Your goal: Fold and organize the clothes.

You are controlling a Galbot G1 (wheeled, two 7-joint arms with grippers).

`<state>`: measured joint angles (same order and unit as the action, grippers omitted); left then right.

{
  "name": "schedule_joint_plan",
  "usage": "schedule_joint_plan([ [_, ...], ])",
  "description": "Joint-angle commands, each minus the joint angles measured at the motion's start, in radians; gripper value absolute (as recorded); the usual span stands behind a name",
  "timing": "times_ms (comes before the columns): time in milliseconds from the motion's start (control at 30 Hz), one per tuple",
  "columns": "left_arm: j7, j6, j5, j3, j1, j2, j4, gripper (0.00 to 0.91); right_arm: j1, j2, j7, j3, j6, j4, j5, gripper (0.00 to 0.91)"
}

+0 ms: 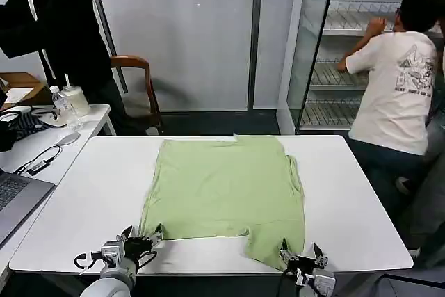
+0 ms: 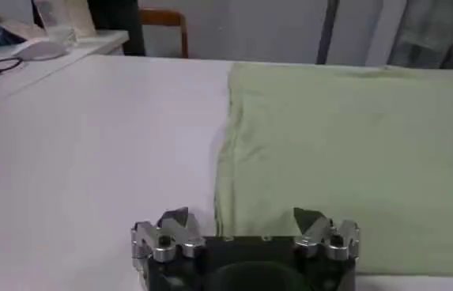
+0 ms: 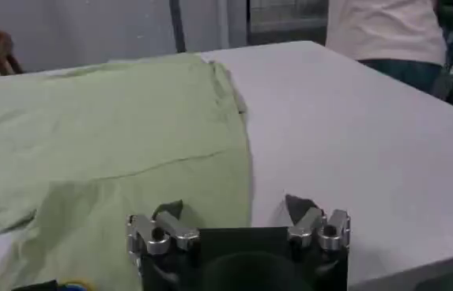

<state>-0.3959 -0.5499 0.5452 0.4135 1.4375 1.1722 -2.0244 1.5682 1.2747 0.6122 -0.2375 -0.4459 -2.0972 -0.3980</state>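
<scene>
The pale lime-green T-shirt [image 1: 226,189] lies flat on the white table [image 1: 361,199], plain side up, with one flap [image 1: 274,245] reaching toward the front edge. My left gripper [image 1: 142,236] stands open at the shirt's near left corner, its jaws straddling the cloth's left edge [image 2: 220,190]. My right gripper [image 1: 300,254] is open at the near right corner, one jaw over the cloth [image 3: 131,198], the other over bare table. In the wrist views the left gripper [image 2: 240,218] and the right gripper [image 3: 231,210] hold nothing.
A side table at the left carries a laptop [image 1: 17,203], cables and a water bottle [image 1: 64,106]. A wooden chair [image 1: 139,78] stands behind the table. A person [image 1: 396,88] works at a wire shelf unit at the back right.
</scene>
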Motion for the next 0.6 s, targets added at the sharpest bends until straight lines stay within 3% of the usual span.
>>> schedule_joint_plan([
  [33,0.0,0.002,-0.001,-0.001,0.0,0.001,0.012,0.907,-0.001,-0.001,0.004,0.006,-0.012,0.017,0.086,0.907],
  [267,0.001,0.004,-0.002,-0.003,-0.002,0.002,0.019,0.907,-0.003,-0.002,0.006,0.005,-0.016,0.019,0.085,0.897],
  [333,0.002,0.004,-0.005,-0.006,0.0,0.002,0.018,0.907,-0.002,0.0,0.006,0.006,-0.015,0.02,0.085,0.695],
  [400,0.004,0.004,-0.012,-0.011,0.002,0.003,0.016,0.907,-0.002,0.001,0.007,0.006,-0.014,0.02,0.081,0.081],
  [433,0.004,0.005,-0.013,-0.012,0.003,0.003,0.015,0.595,-0.003,0.002,0.008,0.006,-0.013,0.02,0.08,0.0],
  [467,0.004,0.005,-0.015,-0.013,0.003,0.004,0.014,0.272,-0.002,0.003,0.007,0.005,-0.012,0.02,0.077,0.0],
  [533,0.008,0.005,-0.021,-0.015,0.004,0.004,0.013,0.06,-0.003,0.005,0.011,0.005,-0.01,0.019,0.065,0.0],
  [567,0.008,0.006,-0.023,-0.015,0.004,0.004,0.013,0.01,-0.002,0.006,0.011,0.005,-0.011,0.018,0.06,0.0],
  [600,0.012,0.007,-0.027,-0.015,0.004,0.004,0.013,0.02,-0.001,0.006,0.01,0.006,-0.011,0.017,0.061,0.0],
])
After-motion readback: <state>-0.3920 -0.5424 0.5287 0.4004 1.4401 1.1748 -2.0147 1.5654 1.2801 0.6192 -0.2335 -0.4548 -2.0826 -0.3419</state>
